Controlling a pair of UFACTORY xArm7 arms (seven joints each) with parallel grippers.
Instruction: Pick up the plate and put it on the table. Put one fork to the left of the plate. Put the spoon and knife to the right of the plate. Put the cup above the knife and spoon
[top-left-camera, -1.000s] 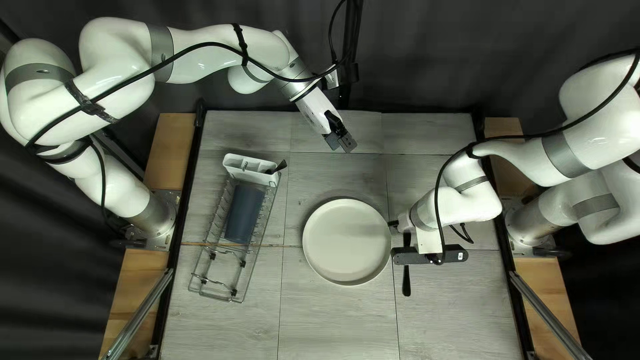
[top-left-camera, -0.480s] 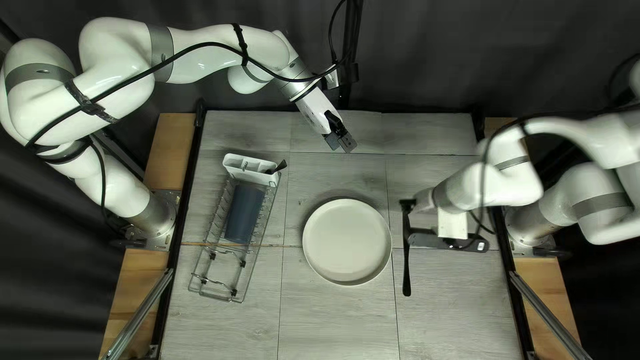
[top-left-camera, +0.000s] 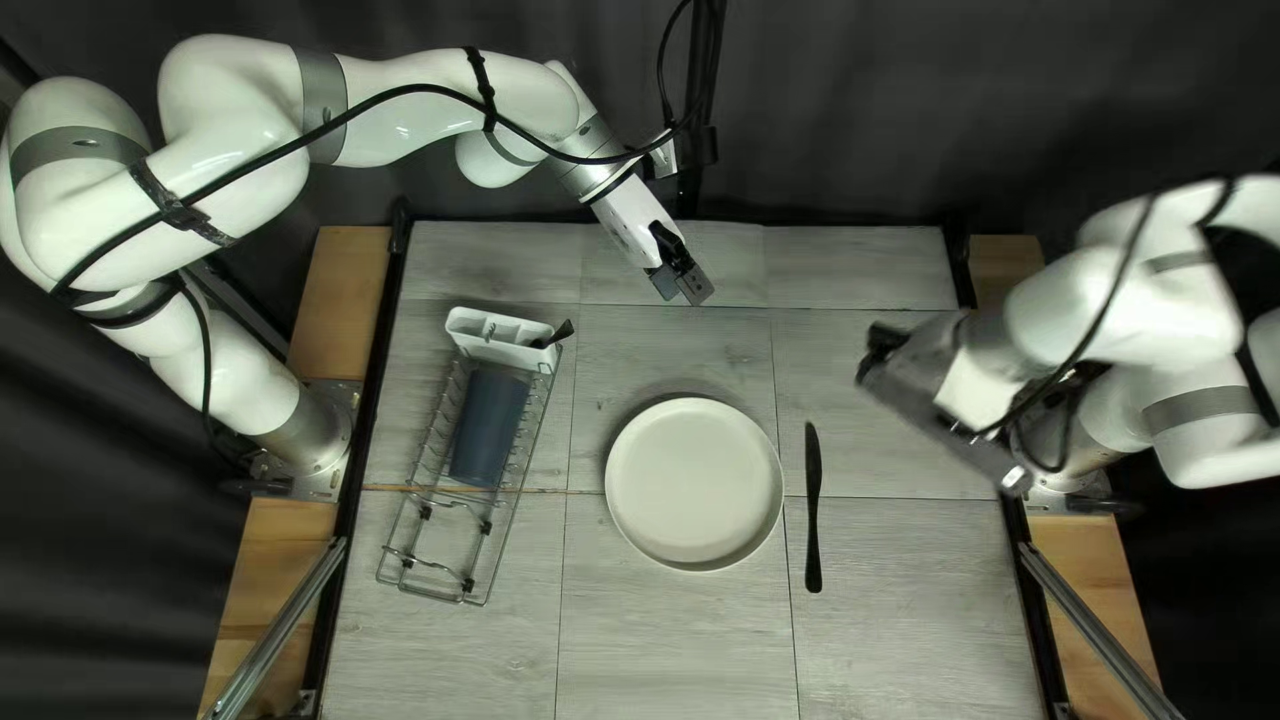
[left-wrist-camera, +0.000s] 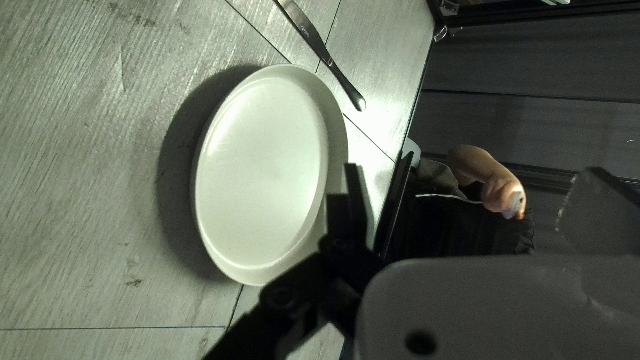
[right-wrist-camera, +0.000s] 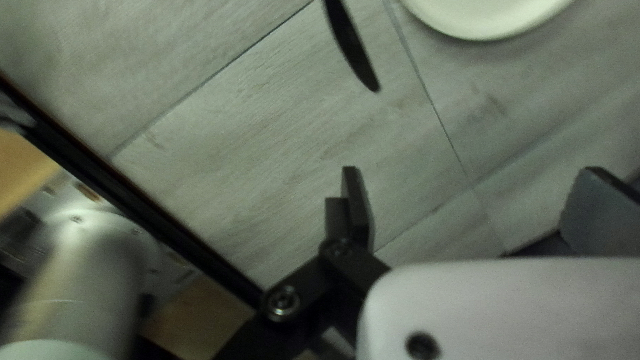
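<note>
Fingers (right-wrist-camera: 359, 210) stand wide apart on left gripper (top-left-camera: 683, 282) and right gripper (top-left-camera: 880, 347), both released.

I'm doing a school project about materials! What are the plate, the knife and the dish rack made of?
The plate looks like ceramic, maybe plastic: smooth and pale with a soft sheen. The knife looks like smooth dark metal, since light glints on its handle's end. The dish rack looks like shiny metal, because its thin wires are silvery.

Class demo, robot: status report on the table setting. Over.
Left gripper open, right gripper open. Plate down, knife at its right. Cup in rack. Person's hand visible, away from plate and knife.
</note>
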